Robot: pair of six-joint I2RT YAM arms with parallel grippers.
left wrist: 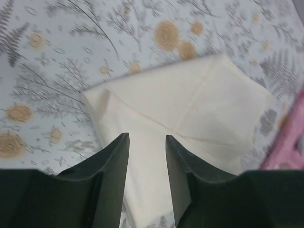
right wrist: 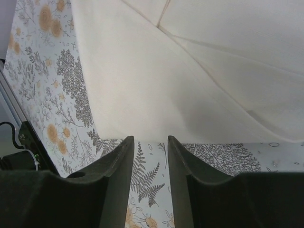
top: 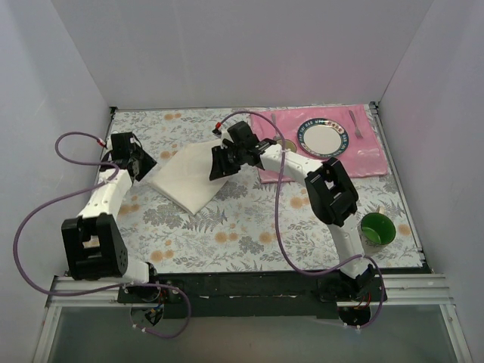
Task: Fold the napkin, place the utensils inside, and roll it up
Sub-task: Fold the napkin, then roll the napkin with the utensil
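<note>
The creased off-white cloth napkin lies on the floral-patterned worktop, beside the pink rectangular placemat. The left claw and right claw, both released, sit at its opposite edges, grasping nothing.

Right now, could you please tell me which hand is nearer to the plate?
Right. The right hand is over the napkin's edge nearest the plate; the left hand is at the napkin's opposite side, farther away.

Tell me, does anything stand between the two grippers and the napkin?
Nothing visible does. The left gripper has its fingers open, and the napkin shows directly between them. The right gripper, also open, faces the napkin's edge with only bare floral tablecloth before it.
</note>
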